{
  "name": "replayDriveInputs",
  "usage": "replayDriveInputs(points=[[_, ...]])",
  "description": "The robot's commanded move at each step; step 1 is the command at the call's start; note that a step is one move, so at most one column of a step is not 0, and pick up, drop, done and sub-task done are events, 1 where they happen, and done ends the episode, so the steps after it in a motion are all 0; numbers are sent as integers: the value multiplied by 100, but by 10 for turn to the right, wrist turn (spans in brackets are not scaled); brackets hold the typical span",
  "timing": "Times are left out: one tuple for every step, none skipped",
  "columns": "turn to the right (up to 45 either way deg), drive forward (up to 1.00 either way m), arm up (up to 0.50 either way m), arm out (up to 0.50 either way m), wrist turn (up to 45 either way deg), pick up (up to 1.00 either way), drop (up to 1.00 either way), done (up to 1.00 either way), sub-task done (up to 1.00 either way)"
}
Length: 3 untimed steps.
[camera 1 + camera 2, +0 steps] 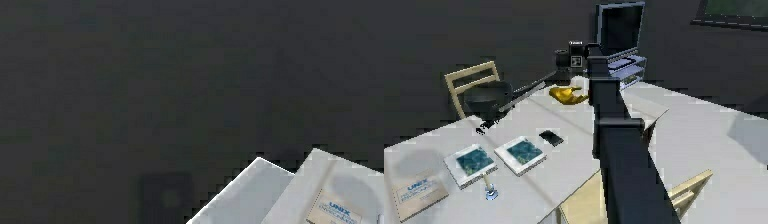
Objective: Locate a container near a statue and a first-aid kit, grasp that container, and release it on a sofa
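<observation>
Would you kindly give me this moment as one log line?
arm extended over table | gripper near yellow object | holding: cannot tell

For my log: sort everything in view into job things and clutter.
Job, likely: yellow object near the jaws.
Clutter: laptop; phone; two blue-covered books; flat tan book at the table corner; black lamp; chair.
</observation>
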Motion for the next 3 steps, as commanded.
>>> replayDriveInputs(points=[[0,0,0,0,-450,0,0,0,0],[0,0,0,-44,0,0,0,0,0],[-450,0,0,0,0,0,0,0,0]])
